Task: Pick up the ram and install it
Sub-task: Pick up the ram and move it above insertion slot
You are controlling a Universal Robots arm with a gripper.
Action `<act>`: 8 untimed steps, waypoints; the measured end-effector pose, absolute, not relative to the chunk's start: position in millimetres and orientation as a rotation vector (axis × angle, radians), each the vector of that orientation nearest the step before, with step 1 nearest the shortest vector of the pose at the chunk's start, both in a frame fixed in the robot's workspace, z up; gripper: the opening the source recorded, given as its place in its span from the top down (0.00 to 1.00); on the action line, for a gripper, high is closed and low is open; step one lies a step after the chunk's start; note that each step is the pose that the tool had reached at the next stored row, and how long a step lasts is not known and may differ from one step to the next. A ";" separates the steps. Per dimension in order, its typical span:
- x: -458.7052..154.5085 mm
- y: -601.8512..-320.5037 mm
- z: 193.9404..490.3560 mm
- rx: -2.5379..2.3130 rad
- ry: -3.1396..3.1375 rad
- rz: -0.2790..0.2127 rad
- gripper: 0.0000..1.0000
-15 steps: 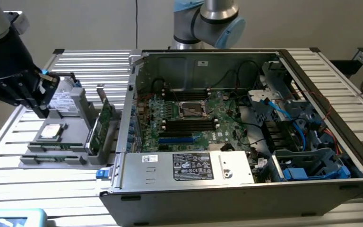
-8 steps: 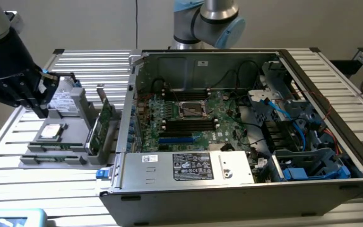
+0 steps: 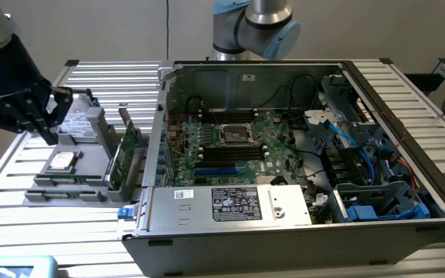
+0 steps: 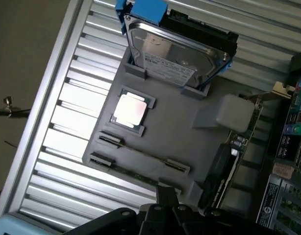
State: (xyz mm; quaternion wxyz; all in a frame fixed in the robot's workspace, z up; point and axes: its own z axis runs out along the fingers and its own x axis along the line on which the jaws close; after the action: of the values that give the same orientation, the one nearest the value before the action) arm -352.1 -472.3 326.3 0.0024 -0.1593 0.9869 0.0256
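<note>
Two ram sticks [image 3: 68, 179] stand on edge in the grooves along the front of a grey fixture tray [image 3: 91, 152], at the exterior view's left. In the wrist view the ram [image 4: 140, 155] shows as thin dark strips between grey clips. My black gripper [image 3: 50, 138] hangs above the tray's back left corner, beside the hard drive [image 3: 77, 124], shut with nothing in it. In the wrist view its fingertips [image 4: 166, 195] show close to one end of the ram grooves. The open computer case [image 3: 207, 237] holds the motherboard [image 3: 234, 145], with black memory slots [image 3: 230, 152].
On the tray also lie a silver processor [image 3: 62, 161] and an upright green expansion card [image 3: 123, 155]. The case wall [image 3: 159, 127] rises just beside the tray. Cables and drive cages [image 3: 377, 202] crowd the case on the exterior view's right. A slatted aluminium table [image 3: 21, 231] carries everything.
</note>
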 end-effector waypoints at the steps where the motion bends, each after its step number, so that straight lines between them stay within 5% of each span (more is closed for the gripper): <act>1: -352.1 -472.3 326.2 -0.528 3.092 0.080 0.89; 8: -352.1 -472.3 325.9 -0.724 3.055 0.081 0.89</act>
State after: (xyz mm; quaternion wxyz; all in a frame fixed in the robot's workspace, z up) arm -352.1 -472.3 325.9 0.0005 -0.2306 0.9727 0.0257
